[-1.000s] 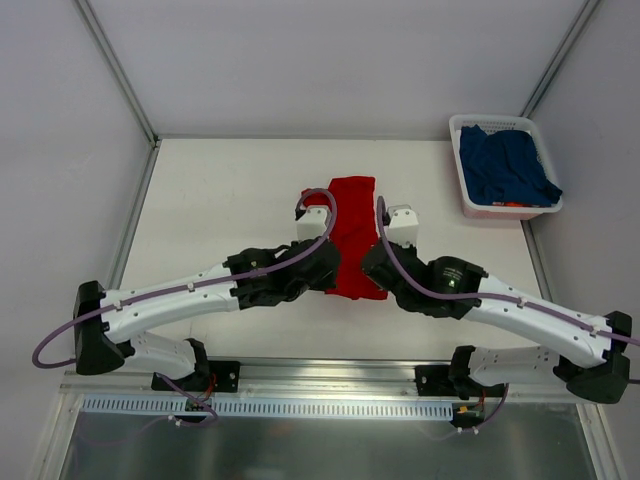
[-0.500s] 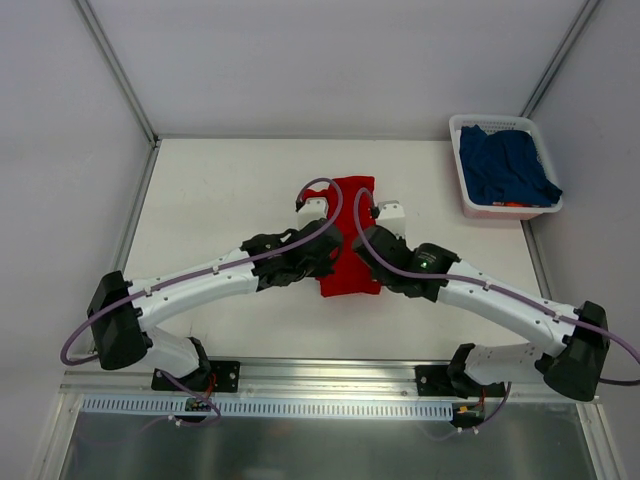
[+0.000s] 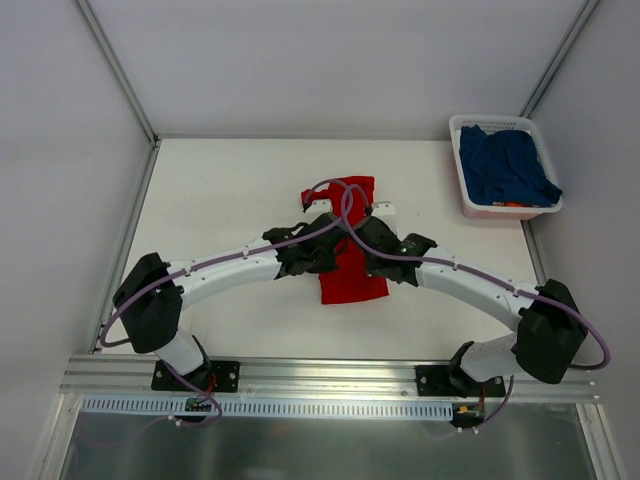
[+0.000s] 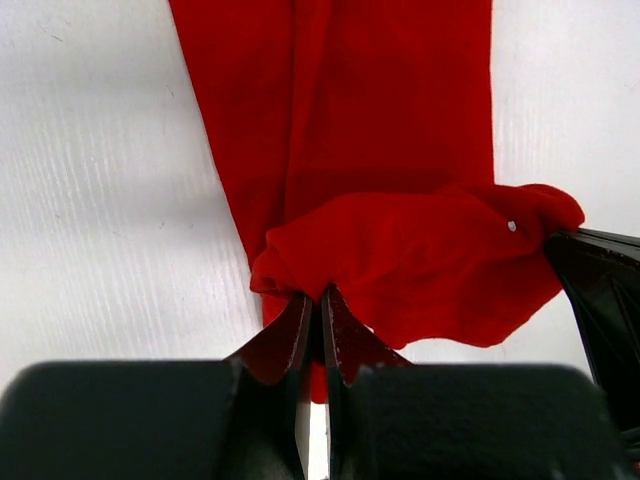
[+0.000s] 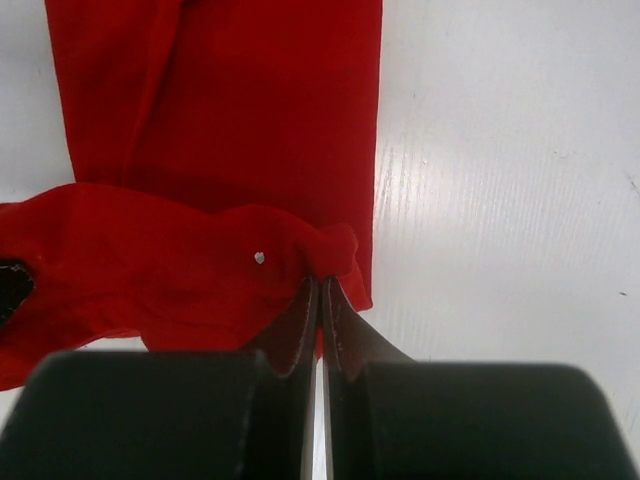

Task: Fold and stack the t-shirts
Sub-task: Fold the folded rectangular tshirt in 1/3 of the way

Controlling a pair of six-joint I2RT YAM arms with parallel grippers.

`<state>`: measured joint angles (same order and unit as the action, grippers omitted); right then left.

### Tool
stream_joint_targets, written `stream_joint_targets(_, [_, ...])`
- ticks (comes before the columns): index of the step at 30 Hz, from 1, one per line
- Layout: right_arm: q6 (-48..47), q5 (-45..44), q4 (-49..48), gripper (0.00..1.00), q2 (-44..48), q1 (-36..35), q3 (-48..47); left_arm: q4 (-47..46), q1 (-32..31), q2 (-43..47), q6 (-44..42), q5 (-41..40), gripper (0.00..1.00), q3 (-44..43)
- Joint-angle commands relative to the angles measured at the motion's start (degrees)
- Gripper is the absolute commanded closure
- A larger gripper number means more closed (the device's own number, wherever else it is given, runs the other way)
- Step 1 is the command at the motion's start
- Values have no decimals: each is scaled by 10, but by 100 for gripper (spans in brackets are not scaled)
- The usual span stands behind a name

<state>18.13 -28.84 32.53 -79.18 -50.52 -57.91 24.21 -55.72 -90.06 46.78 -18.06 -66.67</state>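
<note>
The red t-shirt [image 3: 352,282] lies as a long narrow strip at the middle of the table, running from near to far. My left gripper [image 3: 318,208] is shut on a bunched fold at its left side [image 4: 318,292]. My right gripper [image 3: 378,212] is shut on the same fold at its right side [image 5: 320,282]. The lifted fold hangs between the two grippers above the flat part of the red shirt [image 4: 380,110], which also shows in the right wrist view [image 5: 250,110]. The navy t-shirt [image 3: 505,165] lies crumpled in the basket at the far right.
A white plastic basket [image 3: 490,121] stands at the far right corner of the table. Metal frame rails run along the left, right and back edges. Both arms reach across the middle of the white table [image 3: 220,180], their cables looping over the shirt.
Both arms have moved down, lowering the held fold of the red shirt toward the table. Both grippers have stayed shut.
</note>
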Motion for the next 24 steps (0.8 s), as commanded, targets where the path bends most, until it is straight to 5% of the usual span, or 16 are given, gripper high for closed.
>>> stream_joint_targets(1, [-23, 30, -42, 100, -19, 18, 1, -26, 8, -15, -14, 15, 100, 9])
stream_joint_targets(24, [-101, 102, -95, 100, -160, 142, -91, -90, 113, -129, -70, 72, 100, -42])
